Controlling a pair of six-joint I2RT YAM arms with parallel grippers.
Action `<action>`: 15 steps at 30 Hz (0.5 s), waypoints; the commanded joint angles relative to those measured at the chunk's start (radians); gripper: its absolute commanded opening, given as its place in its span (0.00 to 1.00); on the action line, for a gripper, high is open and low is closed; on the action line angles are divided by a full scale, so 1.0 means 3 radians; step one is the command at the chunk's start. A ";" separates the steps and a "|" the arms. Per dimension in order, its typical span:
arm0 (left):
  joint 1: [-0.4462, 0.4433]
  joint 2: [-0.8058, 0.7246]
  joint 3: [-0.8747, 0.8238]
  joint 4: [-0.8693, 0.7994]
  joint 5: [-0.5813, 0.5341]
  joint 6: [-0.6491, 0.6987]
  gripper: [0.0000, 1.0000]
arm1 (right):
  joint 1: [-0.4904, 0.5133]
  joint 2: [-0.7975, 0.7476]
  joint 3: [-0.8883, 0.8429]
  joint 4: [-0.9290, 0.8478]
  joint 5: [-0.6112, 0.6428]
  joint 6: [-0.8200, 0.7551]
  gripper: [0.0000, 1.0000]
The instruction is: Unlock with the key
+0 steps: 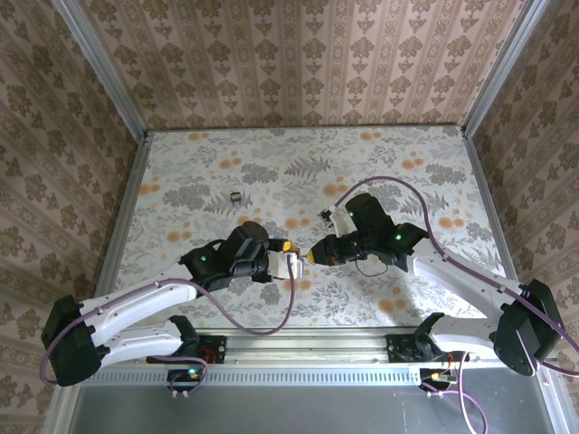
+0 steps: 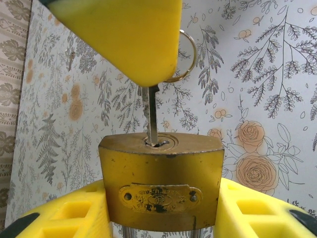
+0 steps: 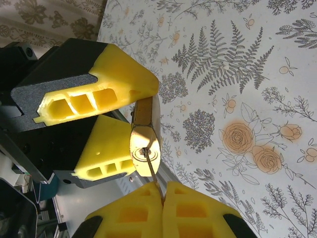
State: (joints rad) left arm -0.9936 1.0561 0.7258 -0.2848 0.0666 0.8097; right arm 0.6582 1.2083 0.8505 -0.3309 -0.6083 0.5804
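Padlock: brass body clamped between the left end effector's yellow fingers, keyhole turned toward the right end effector.
Key: blade seated in the padlock's keyhole, bow pinched in the closed right end effector just beyond that face.
Risk: a twist off the keyhole's axis may bend the thin blade or slip the bow; torque may also spin the padlock in its grip.

Overhead looks down, distant; both wrist views, close, share padlock.
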 commanded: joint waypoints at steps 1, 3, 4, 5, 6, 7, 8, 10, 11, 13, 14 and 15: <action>-0.0029 0.0005 0.0035 0.0288 0.0064 -0.0076 0.15 | 0.0051 0.0051 0.0071 0.0065 0.0028 0.0038 0.00; -0.0027 0.0008 0.0036 0.0296 0.0064 -0.0086 0.15 | 0.0055 0.0058 0.0060 0.0086 0.0024 0.0054 0.00; -0.0027 0.0010 0.0035 0.0306 0.0049 -0.0085 0.15 | 0.0055 0.0066 0.0063 0.0091 0.0018 0.0054 0.00; -0.0029 0.0018 0.0038 0.0307 0.0032 -0.0090 0.15 | 0.0058 0.0070 0.0062 0.0091 0.0027 0.0060 0.00; -0.0030 0.0023 0.0040 0.0306 0.0029 -0.0091 0.15 | 0.0058 0.0076 0.0059 0.0095 0.0028 0.0064 0.00; -0.0026 0.0028 0.0040 0.0307 0.0029 -0.0094 0.15 | 0.0058 0.0078 0.0064 0.0091 0.0028 0.0065 0.00; -0.0031 0.0028 0.0040 0.0305 0.0029 -0.0091 0.15 | 0.0064 0.0078 0.0064 0.0091 0.0029 0.0065 0.00; -0.0030 0.0033 0.0040 0.0301 0.0043 -0.0089 0.15 | 0.0064 0.0092 0.0064 0.0091 0.0038 0.0070 0.00; -0.0030 0.0036 0.0038 0.0301 0.0049 -0.0086 0.15 | 0.0062 0.0105 0.0069 0.0091 0.0037 0.0074 0.00; -0.0045 0.0057 0.0045 0.0303 0.0027 -0.0081 0.15 | 0.0068 0.0136 0.0083 0.0091 0.0043 0.0085 0.00; -0.0055 0.0068 0.0053 0.0300 0.0005 -0.0081 0.14 | 0.0071 0.0151 0.0089 0.0090 0.0048 0.0090 0.00; -0.0067 0.0083 0.0060 0.0310 -0.0019 -0.0094 0.14 | 0.0077 0.0168 0.0094 0.0093 0.0054 0.0100 0.00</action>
State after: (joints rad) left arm -0.9943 1.0760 0.7258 -0.2874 0.0463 0.8036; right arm 0.6621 1.2331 0.8505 -0.3191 -0.5972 0.5964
